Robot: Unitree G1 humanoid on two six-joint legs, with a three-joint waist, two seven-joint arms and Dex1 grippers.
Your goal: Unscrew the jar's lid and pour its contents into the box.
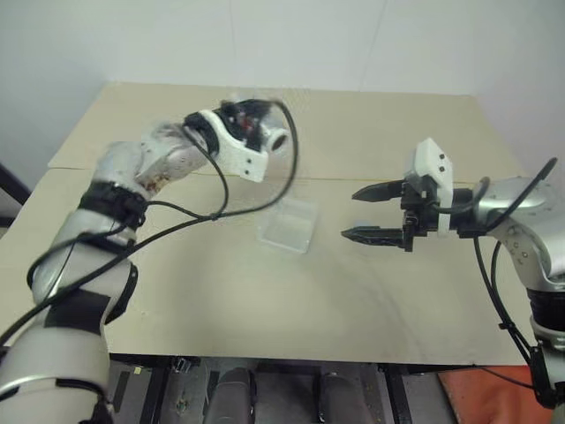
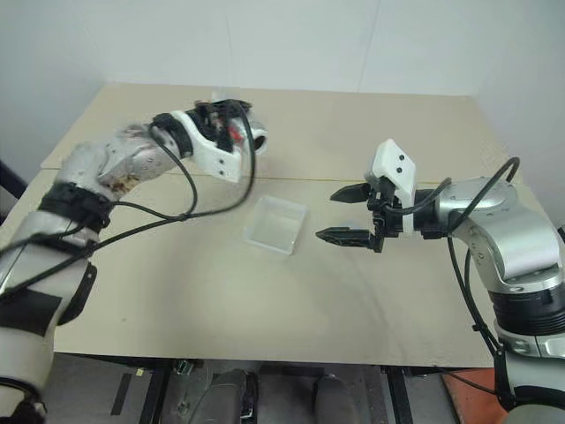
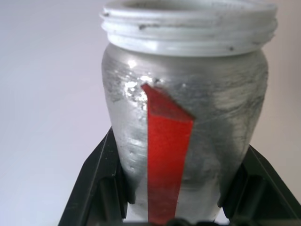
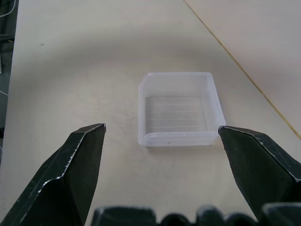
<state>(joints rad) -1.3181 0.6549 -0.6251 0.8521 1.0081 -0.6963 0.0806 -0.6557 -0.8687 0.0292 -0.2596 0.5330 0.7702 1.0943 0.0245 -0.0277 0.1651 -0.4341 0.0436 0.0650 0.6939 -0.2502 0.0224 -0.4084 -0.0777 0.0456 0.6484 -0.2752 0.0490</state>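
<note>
With the left end effector clamped on the jar (lid off, mouth bare) held up beyond the box on the worktop, centre the mouth over it before tipping, while the empty right end effector stays spread nearby.

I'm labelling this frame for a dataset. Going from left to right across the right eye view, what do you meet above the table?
Left tool gripping the jar → clear box on the table → open right tool.
</note>
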